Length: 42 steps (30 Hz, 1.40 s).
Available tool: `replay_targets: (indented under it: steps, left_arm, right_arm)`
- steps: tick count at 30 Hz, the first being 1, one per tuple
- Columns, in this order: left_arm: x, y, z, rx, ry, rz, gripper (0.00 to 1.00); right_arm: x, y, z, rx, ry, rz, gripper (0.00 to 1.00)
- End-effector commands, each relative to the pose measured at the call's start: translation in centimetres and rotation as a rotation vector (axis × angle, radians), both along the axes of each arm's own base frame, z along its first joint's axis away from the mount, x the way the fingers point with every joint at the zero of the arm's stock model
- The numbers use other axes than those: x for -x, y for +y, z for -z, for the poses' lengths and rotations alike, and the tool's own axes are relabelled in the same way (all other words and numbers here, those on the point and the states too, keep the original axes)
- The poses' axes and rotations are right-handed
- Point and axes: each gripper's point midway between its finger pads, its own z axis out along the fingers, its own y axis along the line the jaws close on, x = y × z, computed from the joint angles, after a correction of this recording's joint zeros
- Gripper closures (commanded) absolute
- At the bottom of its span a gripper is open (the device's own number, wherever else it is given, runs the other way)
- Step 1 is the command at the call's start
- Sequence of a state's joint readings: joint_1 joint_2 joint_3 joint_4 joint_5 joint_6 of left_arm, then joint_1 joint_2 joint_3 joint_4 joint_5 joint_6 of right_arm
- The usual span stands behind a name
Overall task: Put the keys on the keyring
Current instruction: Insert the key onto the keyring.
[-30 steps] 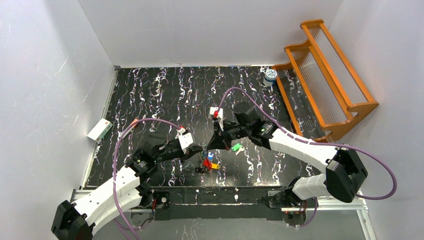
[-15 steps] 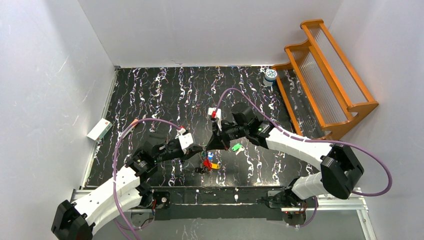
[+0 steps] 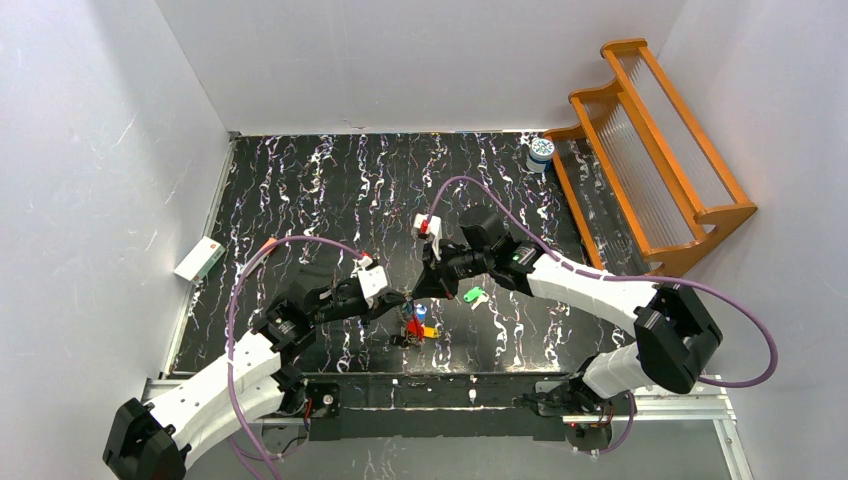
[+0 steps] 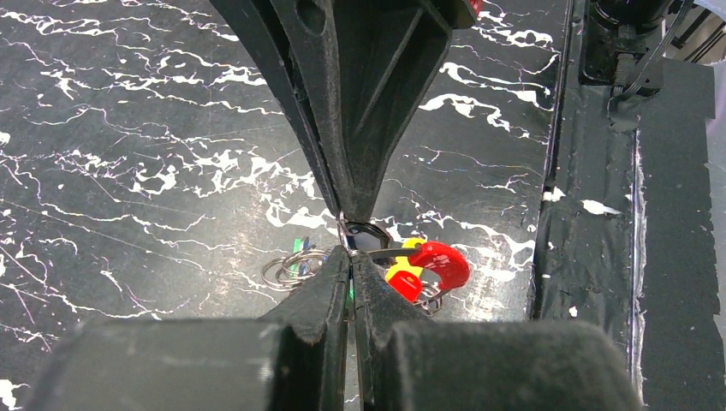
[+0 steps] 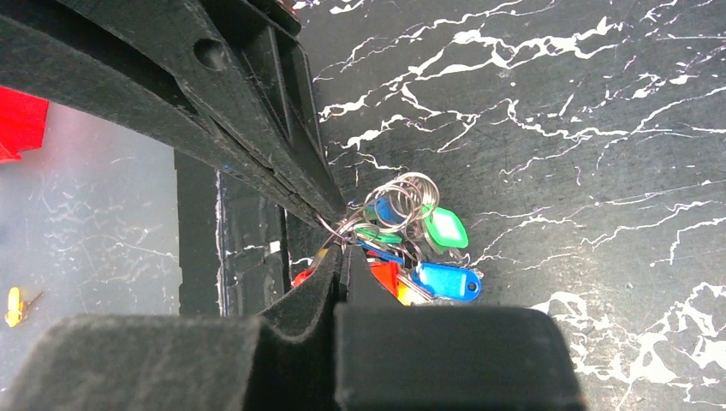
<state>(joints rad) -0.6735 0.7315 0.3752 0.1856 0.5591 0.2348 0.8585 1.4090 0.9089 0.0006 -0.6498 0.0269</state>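
Note:
Both grippers meet tip to tip over the near middle of the black marbled table (image 3: 330, 190). My left gripper (image 3: 398, 300) (image 4: 352, 257) is shut on the thin wire of the keyring (image 4: 366, 231). From the opposite side my right gripper (image 3: 415, 293) (image 5: 343, 250) is shut on the same keyring (image 5: 330, 228). Under the tips hangs a bunch of keys (image 3: 416, 326) with a red tag (image 4: 432, 264), a blue tag (image 5: 447, 281), a green tag (image 5: 445, 228) and small silver rings (image 5: 413, 193). One green key (image 3: 474, 295) lies loose on the table under the right wrist.
A white-and-blue jar (image 3: 541, 152) stands at the back right beside a wooden rack (image 3: 650, 150). A white box (image 3: 199, 258) lies just off the table's left edge. The black front rail (image 4: 668, 214) runs close in front of the bunch.
The right arm's forearm and elbow have drifted slightly left. Both grippers stay pinched together at the same spot and the bunch has not moved.

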Motion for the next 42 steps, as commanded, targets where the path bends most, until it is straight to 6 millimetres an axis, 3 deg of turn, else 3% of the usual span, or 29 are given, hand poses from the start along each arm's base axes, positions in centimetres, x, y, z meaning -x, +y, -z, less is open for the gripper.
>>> replay_targets:
  steps: [1, 11, 12, 14, 16, 22, 28, 33, 37, 42]
  left_arm:
    - [0.2, -0.5, -1.3, 0.034, -0.037, 0.028, 1.00]
    - [0.1, -0.4, -1.5, 0.038, -0.045, 0.026, 1.00]
    - [0.1, -0.4, -1.5, 0.038, -0.046, 0.026, 1.00]
    - [0.1, -0.4, -1.5, 0.039, -0.047, 0.026, 1.00]
    - [0.2, -0.4, -1.6, 0.041, -0.048, 0.026, 1.00]
    - [0.0, -0.4, -1.9, 0.043, -0.065, 0.020, 1.00]
    - [-0.2, -0.6, -2.4, 0.079, -0.058, 0.007, 1.00]
    - [-0.3, -1.0, -3.1, 0.134, -0.057, 0.003, 1.00]
    - [-0.3, -1.4, -3.7, 0.173, -0.076, 0.015, 1.00]
    - [0.5, -2.1, -4.2, 0.210, -0.083, 0.083, 1.00]
  right_arm:
    - [-1.5, 0.8, -1.4, -0.020, -0.039, 0.038, 0.99]
    - [-1.6, 0.6, -0.7, 0.003, -0.030, 0.059, 0.99]
    - [-1.6, 0.5, -0.7, 0.003, -0.031, 0.061, 0.96]
    - [-1.8, 0.4, -0.9, -0.002, -0.050, 0.074, 0.75]
    - [-2.1, 0.1, -1.2, -0.009, -0.079, 0.096, 0.62]
    - [-1.8, -1.2, -2.6, -0.046, -0.205, 0.077, 0.51]
    - [-1.5, -2.1, -4.4, -0.122, -0.327, 0.076, 0.49]
    - [-1.6, -2.9, -4.6, -0.176, -0.434, 0.089, 0.50]
    - [-0.6, -3.0, -4.7, -0.244, -0.513, 0.030, 0.51]
    - [1.3, -2.9, -5.1, -0.319, -0.584, -0.101, 0.46]
